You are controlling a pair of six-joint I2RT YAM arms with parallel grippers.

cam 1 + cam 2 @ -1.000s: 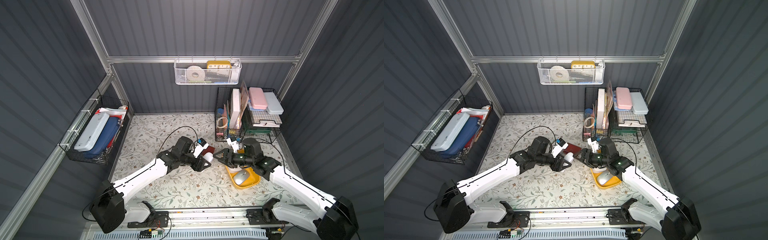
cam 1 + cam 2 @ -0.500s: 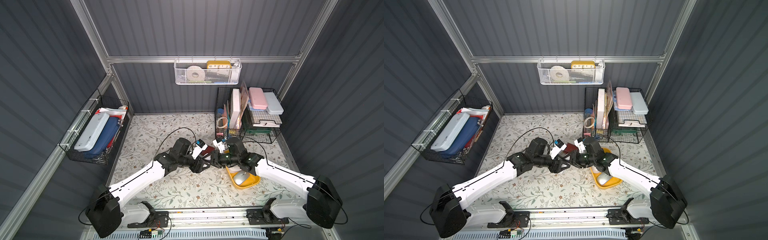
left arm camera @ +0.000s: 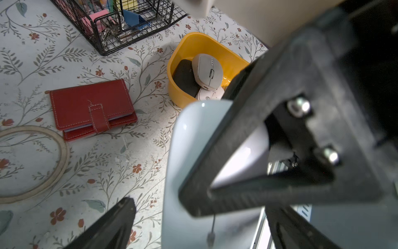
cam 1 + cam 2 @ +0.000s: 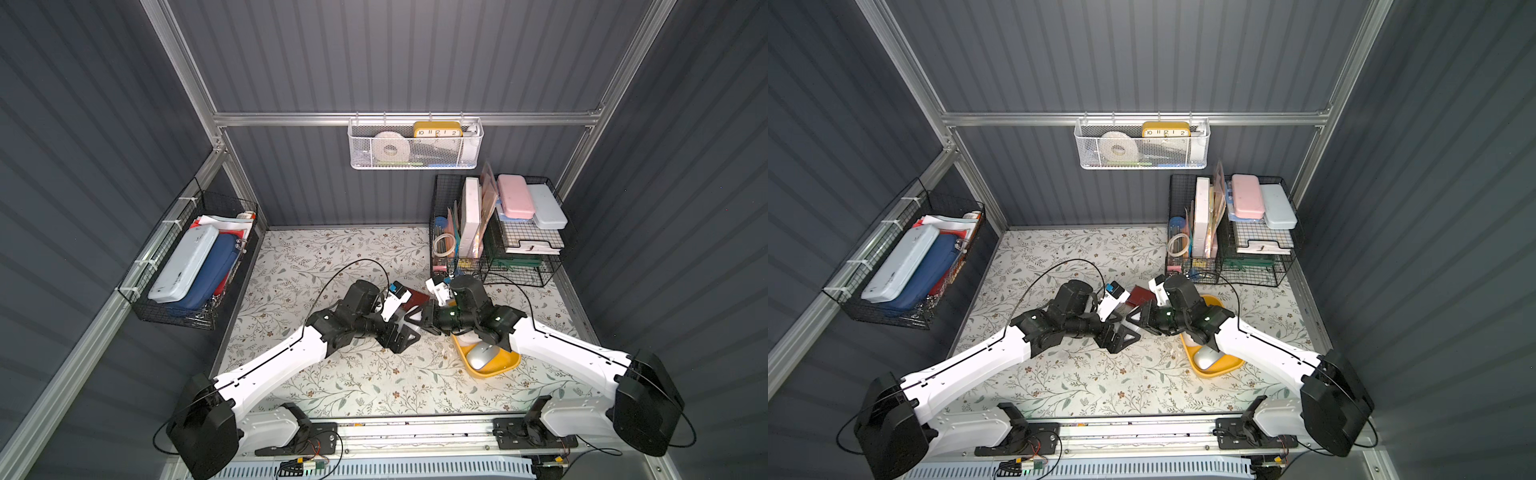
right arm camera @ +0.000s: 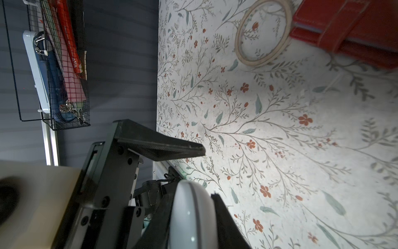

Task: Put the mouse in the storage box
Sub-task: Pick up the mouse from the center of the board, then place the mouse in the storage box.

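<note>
The left gripper (image 4: 402,332) stands with jaws spread wide, clear of the pale mouse (image 3: 189,140), apparently a hand-off. The right gripper (image 4: 426,322) is clamped on the mouse above mid-table, being nearer the yellow storage box (image 4: 507,362) just right, which holds other mice.

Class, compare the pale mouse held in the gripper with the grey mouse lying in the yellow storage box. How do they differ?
The held mouse looks glossy and plain; the grey mouse is matte, its scroll wheel showing. The held mouse is clamped in the right gripper; the grey mouse rests in the storage box atop a black mouse. Both are pale.
</note>
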